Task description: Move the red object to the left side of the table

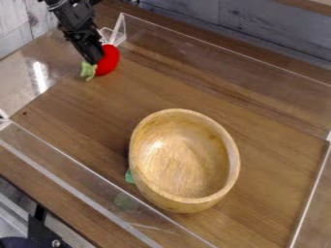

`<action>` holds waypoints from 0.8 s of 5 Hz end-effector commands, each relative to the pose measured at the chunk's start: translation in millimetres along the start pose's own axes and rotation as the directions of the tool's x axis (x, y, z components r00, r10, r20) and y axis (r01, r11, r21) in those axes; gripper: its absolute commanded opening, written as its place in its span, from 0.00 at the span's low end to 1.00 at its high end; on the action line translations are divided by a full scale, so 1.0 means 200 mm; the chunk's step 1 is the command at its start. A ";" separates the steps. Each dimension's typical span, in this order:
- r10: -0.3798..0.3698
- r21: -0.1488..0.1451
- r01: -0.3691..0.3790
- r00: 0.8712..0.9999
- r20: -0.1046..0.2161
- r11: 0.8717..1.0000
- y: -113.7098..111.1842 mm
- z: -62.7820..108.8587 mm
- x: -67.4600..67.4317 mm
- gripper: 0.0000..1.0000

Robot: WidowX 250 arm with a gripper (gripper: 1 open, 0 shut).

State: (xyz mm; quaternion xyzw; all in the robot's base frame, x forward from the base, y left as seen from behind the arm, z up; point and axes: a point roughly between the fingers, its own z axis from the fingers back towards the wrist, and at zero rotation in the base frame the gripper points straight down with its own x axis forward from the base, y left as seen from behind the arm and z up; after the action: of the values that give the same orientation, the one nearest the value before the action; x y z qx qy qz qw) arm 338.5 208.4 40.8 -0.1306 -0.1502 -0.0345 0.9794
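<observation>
The red object (pixel 107 61), a small strawberry-like toy with a green leafy cap, lies at the far left corner of the brown wood-grain table (pixel 207 82). My black gripper (pixel 88 56) comes down from the top left, its fingers shut on the toy's left side by the green cap. The toy rests on or just above the tabletop; I cannot tell which.
A round light wooden bowl (pixel 185 159) stands in the lower middle of the table. A small green scrap (pixel 130 176) lies at its left foot. Clear acrylic walls (pixel 52 165) border the table on all sides.
</observation>
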 end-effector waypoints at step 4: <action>0.101 0.008 -0.101 0.995 0.025 0.995 -0.05 0.10 -0.06 1.00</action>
State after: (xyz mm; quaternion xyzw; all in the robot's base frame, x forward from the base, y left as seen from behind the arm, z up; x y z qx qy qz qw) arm 318.9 199.1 35.2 -0.1550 -0.1319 0.0201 0.9789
